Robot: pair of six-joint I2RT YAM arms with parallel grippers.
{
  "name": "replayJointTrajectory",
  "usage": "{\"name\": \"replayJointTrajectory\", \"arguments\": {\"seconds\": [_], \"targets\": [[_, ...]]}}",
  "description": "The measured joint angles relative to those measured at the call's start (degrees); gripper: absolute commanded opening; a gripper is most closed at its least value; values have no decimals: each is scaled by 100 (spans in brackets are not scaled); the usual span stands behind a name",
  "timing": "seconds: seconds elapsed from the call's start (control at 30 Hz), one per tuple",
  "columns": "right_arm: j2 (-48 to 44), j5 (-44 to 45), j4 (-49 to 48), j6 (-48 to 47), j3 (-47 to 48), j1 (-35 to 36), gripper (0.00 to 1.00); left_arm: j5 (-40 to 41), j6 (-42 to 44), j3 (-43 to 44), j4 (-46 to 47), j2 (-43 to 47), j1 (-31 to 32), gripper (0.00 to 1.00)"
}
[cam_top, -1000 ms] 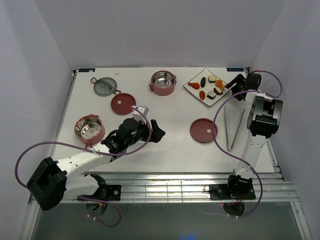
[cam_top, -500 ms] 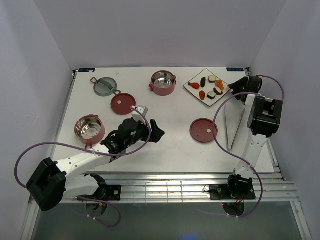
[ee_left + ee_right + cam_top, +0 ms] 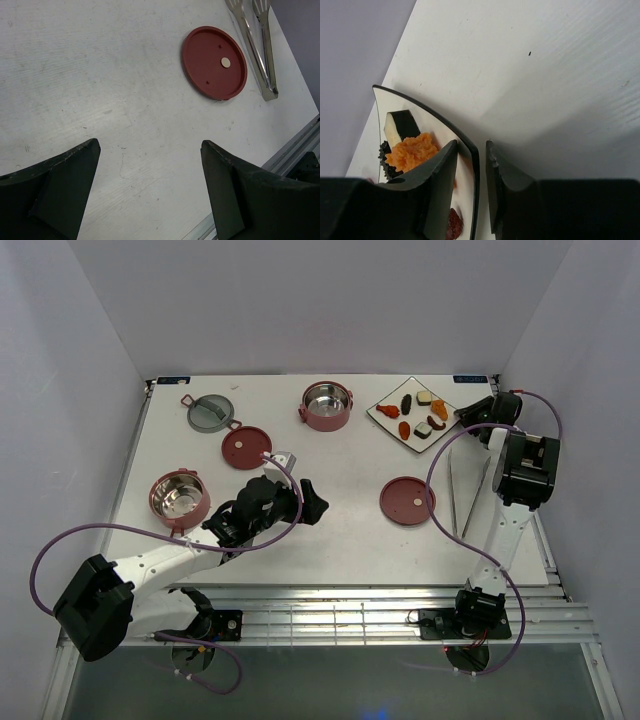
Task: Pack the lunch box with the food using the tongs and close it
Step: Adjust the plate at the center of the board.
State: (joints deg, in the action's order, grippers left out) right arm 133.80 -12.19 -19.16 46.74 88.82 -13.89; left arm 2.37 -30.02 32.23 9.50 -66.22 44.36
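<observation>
Nothing packed: food [image 3: 404,429] on plate [image 3: 395,398] at 1 o'clock, tongs [image 3: 269,89] idle at 3 o'clock; left end effector [image 3: 150,150] released, right end effector [image 3: 471,147] astride plate rim, grip uncertain.

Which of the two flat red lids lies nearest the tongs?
The right-hand red lid, just left of the tongs. The other red lid sits far to the left, beside the grey-green lid.
</observation>
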Motion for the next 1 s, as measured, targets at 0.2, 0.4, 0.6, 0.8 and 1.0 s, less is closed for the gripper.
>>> {"name": "replayJointTrajectory", "arguments": {"seconds": [0.2,0.4,0.6,0.8,1.0], "targets": [[157,-422,-304,133,85,-13,8,31,2,0,0,0,0,92],[164,-826,-612,236,61,-46,8,90,2,0,0,17,0,92],[-164,-1093,-811,238,-710,-98,8,168,-4,0,0,24,0,93],[-413,-1467,-935,208,-1226,-127,8,177,-59,2,0,24,0,93],[-721,-1738,-868,-31,-1690,-122,8,190,-157,13,0,33,0,93]]}}
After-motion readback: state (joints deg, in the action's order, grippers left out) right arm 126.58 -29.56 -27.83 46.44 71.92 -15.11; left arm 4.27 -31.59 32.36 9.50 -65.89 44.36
